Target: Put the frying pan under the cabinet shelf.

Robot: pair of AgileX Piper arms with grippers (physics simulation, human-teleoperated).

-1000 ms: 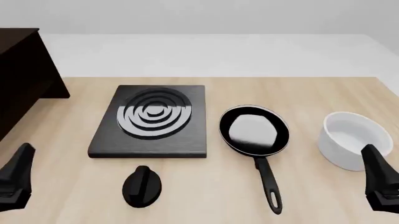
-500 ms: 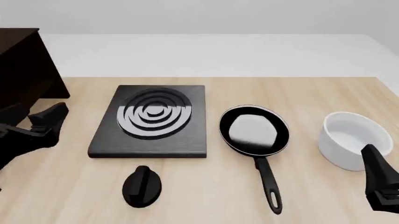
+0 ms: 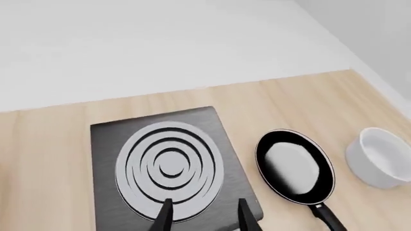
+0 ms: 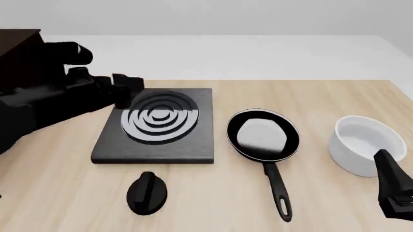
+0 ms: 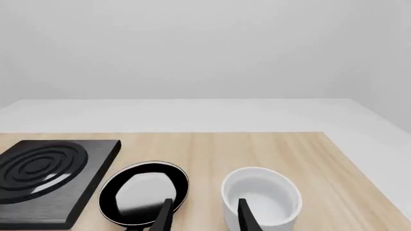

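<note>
The frying pan (image 4: 263, 135) lies on the table right of the stove plate, its long handle (image 4: 277, 187) pointing toward me. It also shows in the left wrist view (image 3: 295, 166) and the right wrist view (image 5: 144, 192). The dark cabinet shelf (image 4: 16, 58) stands at the far left, partly hidden by my left arm. My left gripper (image 4: 127, 92) is open and empty, raised over the stove plate's left edge, well left of the pan; in its own wrist view the gripper (image 3: 204, 219) shows its fingers apart. My right gripper (image 4: 393, 188) is open and empty at the near right; its wrist view (image 5: 203, 216) shows it short of the pan and bowl.
A square black stove plate (image 4: 156, 124) with silver rings lies between cabinet and pan. A small black oval knob (image 4: 147, 192) sits in front of it. A white bowl (image 4: 364, 145) stands right of the pan, close to my right gripper.
My left arm has risen from the near left edge and swung forward and right, over the stove plate's left side. The right arm, pan and bowl have not moved.
</note>
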